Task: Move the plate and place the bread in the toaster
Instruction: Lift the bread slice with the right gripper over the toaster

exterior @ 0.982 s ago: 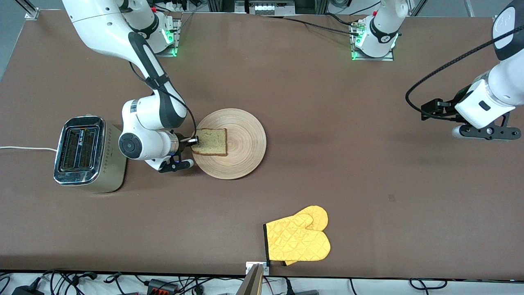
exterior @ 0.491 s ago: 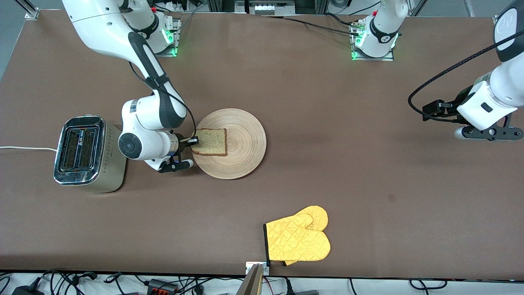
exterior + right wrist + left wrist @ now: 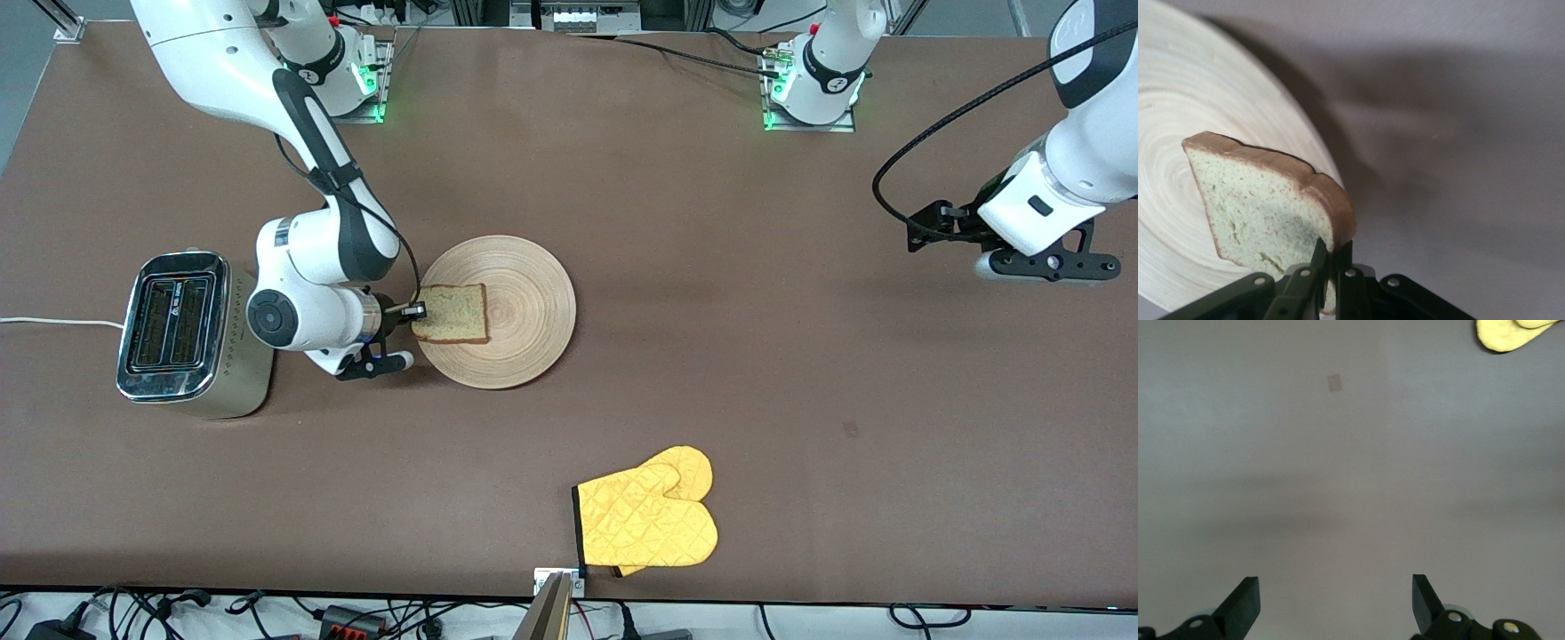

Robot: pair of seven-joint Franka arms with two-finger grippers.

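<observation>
- We have our right tool (image 3: 414, 310) clamped on one edge of the bread (image 3: 452, 313), gripping the crust so the slice hangs flat-faced and can later go edge-first into a slot.
- The bread (image 3: 1265, 200) is over the plate (image 3: 511, 311), at the rim toward the toaster (image 3: 182, 333); in the right wrist view it looks lifted and tilted off the wood.
- The toaster stands on the surface (image 3: 711, 356) toward the right arm's end, slots up, just beside our right arm.
- Our left tool (image 3: 1040, 265) waits, fingers (image 3: 1245, 603) apart, over bare surface at the left arm's end.
- A yellow oven mitt (image 3: 647, 519) lies nearer the front camera, well apart from the plate.
</observation>
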